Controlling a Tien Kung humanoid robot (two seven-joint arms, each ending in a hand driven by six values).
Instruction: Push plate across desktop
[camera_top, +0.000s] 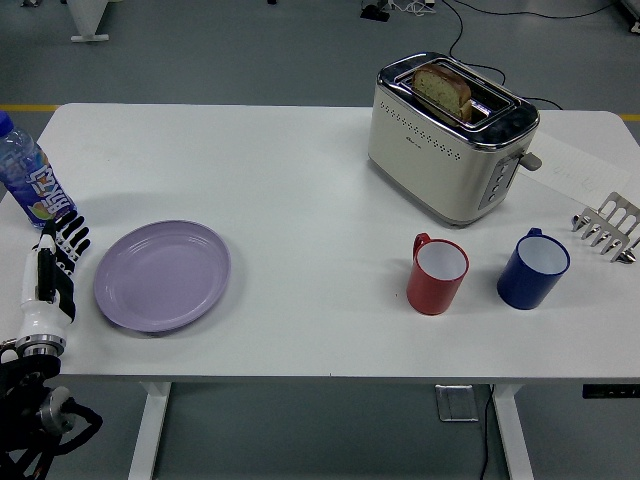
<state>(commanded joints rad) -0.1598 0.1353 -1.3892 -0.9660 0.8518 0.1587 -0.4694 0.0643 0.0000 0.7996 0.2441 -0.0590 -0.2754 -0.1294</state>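
The left hand (55, 262) is seen low over the worktop (300, 170), its fingers straight and spread apart, with nothing grasped. Just to its right, close but apparently not touching, lies the plate (163, 275), a lilac one, flat and empty. Just ahead of the hand, slightly to its left, a water bottle (32, 180) stands upright. Far to the right of the hand a red cup (438, 273) and a blue cup (534, 269) are set side by side, with a toaster (450, 135) holding a slice of bread beyond them and a small metal rack (607, 227) at the far right edge. The right hand is not in view. The step in hand is judged to be the approach: the hand is placed beside the plate's left rim, and the push is not yet begun. What is called for next is contact of the fingers' side with that rim, followed by a steady sideways drive to the right, kept low so that the plate is slid and not tipped, and stopped well short of the cups.
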